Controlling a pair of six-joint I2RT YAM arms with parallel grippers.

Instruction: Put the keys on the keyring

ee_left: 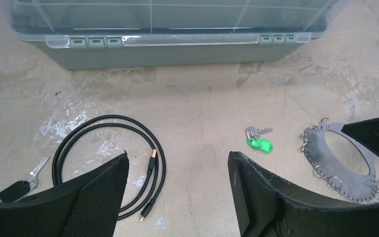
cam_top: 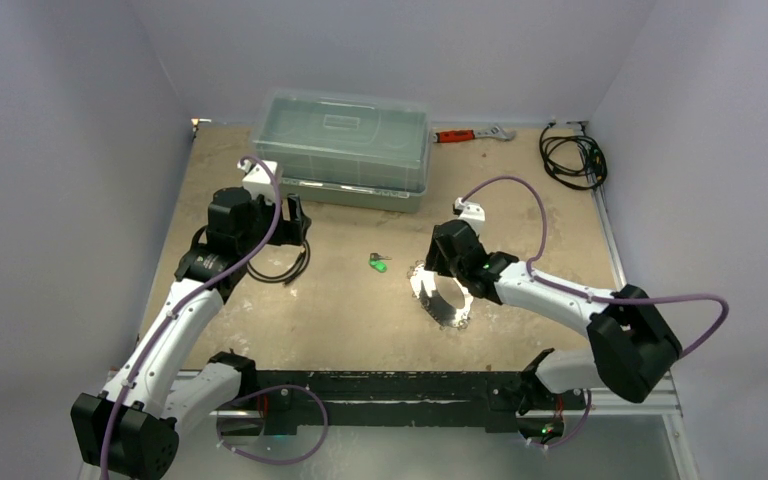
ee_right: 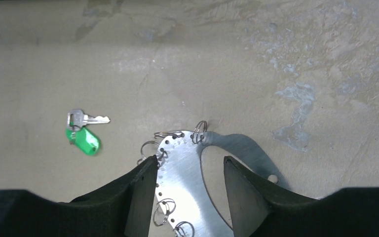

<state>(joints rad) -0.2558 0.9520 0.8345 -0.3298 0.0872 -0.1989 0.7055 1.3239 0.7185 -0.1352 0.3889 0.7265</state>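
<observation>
Bracketing the flat silver oval keyring plate (ee_right: 180, 177) mid worktop (cam_top: 360, 330) with right gripper (ee_right: 188, 165) jaws apart, not pinching; hanging left gripper (ee_left: 177, 155) open, empty. Likely needing next: clamping plate, fetching small green-tagged silver key (ee_right: 84, 134) just beside.

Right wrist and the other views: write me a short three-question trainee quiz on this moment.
1. True or false: the green-tagged key is already on the keyring.
2. What lies closest to the left gripper? A) black cable B) red wrench C) toolbox
3. Which gripper has its open jaws either side of the keyring's plate?
Key: 1 false; 2 A; 3 the right gripper.
</observation>
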